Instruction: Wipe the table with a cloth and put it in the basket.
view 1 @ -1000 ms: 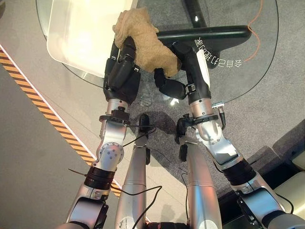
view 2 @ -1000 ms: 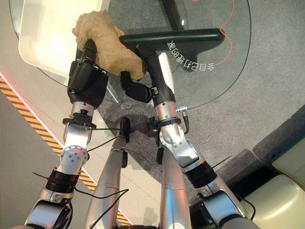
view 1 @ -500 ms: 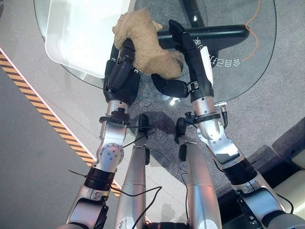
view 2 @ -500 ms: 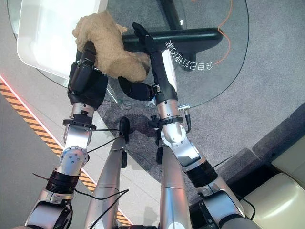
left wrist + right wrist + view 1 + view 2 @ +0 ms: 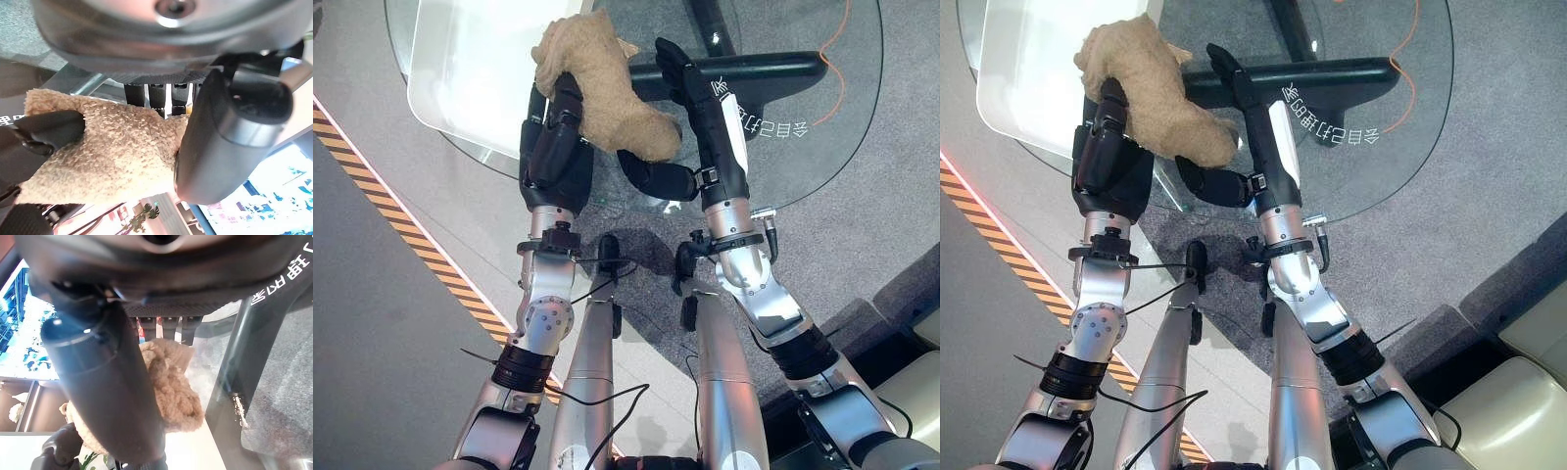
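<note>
Glass table [image 5: 822, 127]: left hand [image 5: 553, 147] has shifted cloth [image 5: 597, 88] farther.

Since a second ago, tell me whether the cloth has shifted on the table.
Yes. The cloth, held by the left robot hand, has slid slightly up-left, away from the robot, relative to the dark table base under the glass.

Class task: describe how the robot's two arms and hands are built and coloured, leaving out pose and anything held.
Both arms are silver-grey metal with rounded segments, black ribbed collars at the joints and thin black cables running along them. The left hand is a dark, blocky unit with dark fingers. The right hand is equally dark, with a white panel along its back and a thick rounded thumb.
</note>
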### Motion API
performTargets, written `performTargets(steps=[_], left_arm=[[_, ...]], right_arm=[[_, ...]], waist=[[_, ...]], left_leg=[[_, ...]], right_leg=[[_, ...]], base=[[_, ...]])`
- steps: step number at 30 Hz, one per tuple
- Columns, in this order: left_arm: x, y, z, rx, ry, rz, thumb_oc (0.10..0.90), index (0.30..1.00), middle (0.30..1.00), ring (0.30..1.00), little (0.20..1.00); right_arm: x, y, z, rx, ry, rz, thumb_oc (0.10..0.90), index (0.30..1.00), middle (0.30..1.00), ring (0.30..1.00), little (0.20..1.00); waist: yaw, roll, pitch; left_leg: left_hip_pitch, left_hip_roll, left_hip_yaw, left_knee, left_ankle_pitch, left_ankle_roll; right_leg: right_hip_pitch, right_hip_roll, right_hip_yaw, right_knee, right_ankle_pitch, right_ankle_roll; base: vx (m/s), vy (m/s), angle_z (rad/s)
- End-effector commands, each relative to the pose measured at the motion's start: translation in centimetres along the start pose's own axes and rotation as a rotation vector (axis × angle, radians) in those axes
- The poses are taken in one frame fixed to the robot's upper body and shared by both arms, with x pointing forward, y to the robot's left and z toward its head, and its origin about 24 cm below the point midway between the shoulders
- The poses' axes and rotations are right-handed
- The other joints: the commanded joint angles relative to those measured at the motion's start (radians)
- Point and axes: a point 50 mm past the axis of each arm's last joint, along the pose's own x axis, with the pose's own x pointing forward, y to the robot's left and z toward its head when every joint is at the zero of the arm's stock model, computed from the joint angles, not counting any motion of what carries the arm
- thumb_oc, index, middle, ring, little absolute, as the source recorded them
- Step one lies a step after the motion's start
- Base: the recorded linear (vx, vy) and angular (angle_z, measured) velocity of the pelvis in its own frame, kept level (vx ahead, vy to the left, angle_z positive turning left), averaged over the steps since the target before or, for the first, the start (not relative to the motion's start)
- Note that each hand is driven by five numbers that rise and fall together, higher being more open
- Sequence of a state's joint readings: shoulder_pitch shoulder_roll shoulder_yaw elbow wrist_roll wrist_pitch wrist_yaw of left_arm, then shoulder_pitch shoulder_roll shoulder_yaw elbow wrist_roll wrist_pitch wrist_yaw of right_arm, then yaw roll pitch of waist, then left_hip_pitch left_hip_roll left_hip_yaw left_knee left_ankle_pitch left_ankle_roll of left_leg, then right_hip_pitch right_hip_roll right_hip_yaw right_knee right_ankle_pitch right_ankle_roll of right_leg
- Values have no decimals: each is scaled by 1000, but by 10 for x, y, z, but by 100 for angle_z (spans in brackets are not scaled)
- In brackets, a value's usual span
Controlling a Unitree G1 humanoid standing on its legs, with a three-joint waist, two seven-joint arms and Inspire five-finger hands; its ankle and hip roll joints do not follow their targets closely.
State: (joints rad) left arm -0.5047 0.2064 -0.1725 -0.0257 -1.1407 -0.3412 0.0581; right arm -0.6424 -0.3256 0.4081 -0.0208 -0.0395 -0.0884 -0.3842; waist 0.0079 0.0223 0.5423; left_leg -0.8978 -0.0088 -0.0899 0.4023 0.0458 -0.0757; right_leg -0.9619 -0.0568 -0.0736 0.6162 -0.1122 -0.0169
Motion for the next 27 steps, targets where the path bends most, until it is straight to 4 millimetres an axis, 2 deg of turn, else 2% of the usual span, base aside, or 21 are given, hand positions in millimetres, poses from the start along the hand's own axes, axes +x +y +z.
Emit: performTargets(steps=[1,10,19,27], left_arm=[[6,-50,48,-20,-306,-247,100,300,300,300,200],[5,-48,59,6,-412,-178,100,300,300,300,200],[2,-47,75,80,-528,-139,100,300,300,300,200],[2,-45,85,177,-618,-60,100,300,300,300,200]], right_arm=[[14,-13,67,82,-354,-84,800,900,900,900,900],[12,-18,71,58,-374,-108,800,900,900,900,900],[9,-27,58,31,-325,-157,800,900,900,900,900],[9,-31,56,11,-321,-193,800,900,900,900,900]], waist=[[7,28,-22],[3,21,-22],[-3,18,-22],[-3,19,-22]], left_leg=[[21,-54,68,39,-33,85],[12,-54,67,52,-38,86],[18,-51,69,51,-41,83],[17,-50,69,56,-44,81]], right_leg=[[36,48,-4,-55,42,14],[29,53,-2,-42,38,12],[34,55,2,-44,36,13],[34,56,3,-38,31,12]], base=[[0,0,0],[0,0,0],[0,0,0],[0,0,0]])
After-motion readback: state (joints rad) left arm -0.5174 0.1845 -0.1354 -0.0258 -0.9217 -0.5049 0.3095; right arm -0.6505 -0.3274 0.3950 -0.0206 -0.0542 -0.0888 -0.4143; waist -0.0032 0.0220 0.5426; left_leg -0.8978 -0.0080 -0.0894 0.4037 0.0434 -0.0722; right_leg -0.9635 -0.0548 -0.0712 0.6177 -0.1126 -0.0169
